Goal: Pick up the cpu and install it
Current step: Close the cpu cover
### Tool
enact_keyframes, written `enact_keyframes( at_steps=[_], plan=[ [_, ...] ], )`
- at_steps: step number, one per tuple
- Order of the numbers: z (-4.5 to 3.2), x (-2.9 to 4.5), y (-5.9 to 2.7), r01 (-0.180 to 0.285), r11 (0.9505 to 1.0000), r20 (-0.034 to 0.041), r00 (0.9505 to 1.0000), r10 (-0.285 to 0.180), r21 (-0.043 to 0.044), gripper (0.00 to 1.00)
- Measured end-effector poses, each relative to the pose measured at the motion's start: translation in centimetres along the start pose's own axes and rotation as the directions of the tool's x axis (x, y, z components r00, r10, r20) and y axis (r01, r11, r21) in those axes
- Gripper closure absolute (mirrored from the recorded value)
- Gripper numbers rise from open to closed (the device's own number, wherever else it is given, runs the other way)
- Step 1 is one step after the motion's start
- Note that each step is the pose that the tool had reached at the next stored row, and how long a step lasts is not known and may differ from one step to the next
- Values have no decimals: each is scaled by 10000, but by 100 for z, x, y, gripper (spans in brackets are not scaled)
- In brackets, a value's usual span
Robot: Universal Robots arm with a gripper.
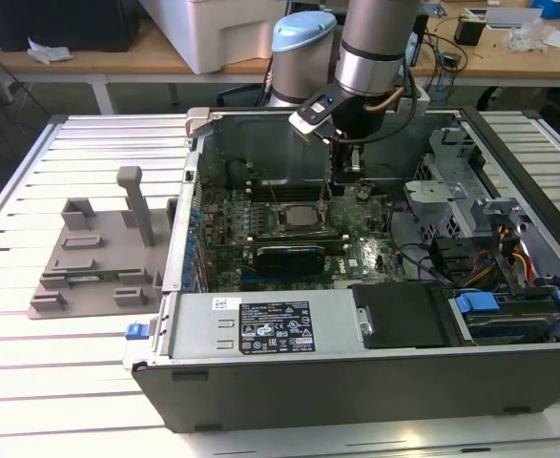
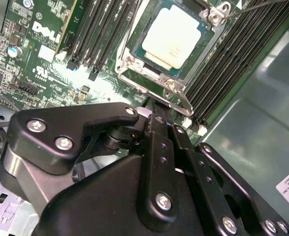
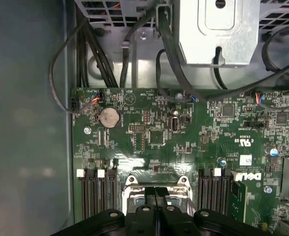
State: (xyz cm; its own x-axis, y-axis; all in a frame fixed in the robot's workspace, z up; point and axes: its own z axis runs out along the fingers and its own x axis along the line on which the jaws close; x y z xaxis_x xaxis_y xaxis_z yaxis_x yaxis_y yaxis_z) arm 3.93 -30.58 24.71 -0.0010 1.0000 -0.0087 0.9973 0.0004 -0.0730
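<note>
Looks to me like you're at the seating part: the cpu (image 2: 171,35) lies inside the socket (image 2: 134,66) frame on the motherboard (image 3: 183,132) and looks flat. Your tool (image 2: 151,114) hangs close over the socket's edge with its fingers pressed together and nothing between them. If I were you I'd keep every move here straight up and down and slow, since a sideways nudge could tilt the chip in its seat, and the memory slots (image 2: 233,54) sit right beside the frame. As for what holds what: the open case (image 1: 356,382) on the tabletop (image 1: 70,382) carries the board, a power supply (image 1: 260,324) along its front wall and a bundle of cables (image 1: 508,258), while the grey holder (image 1: 89,277) at the exterior view's left stands just beside the case
</note>
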Motion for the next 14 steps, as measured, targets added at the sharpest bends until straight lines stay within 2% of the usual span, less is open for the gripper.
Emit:
enact_keyframes(
  at_steps=[5, 6, 8, 10, 11, 14],
  plan=[
    [4, 0, -59, 1, 10000, 0, 10000, -1, 0, 89],
    [8, 0, -93, 2, 10000, -24, 10000, -2, -1, 89],
    [53, 1, -213, 3, 10000, -31, 10000, -3, -2, 89],
    [95, 1, -295, 3, 10000, -32, 10000, -3, -3, 89],
    [143, 2, -389, 2, 10000, -31, 10000, -2, -2, 89],
    [228, 2, -508, 4, 10000, -31, 10000, -4, -2, 89]
  ],
)
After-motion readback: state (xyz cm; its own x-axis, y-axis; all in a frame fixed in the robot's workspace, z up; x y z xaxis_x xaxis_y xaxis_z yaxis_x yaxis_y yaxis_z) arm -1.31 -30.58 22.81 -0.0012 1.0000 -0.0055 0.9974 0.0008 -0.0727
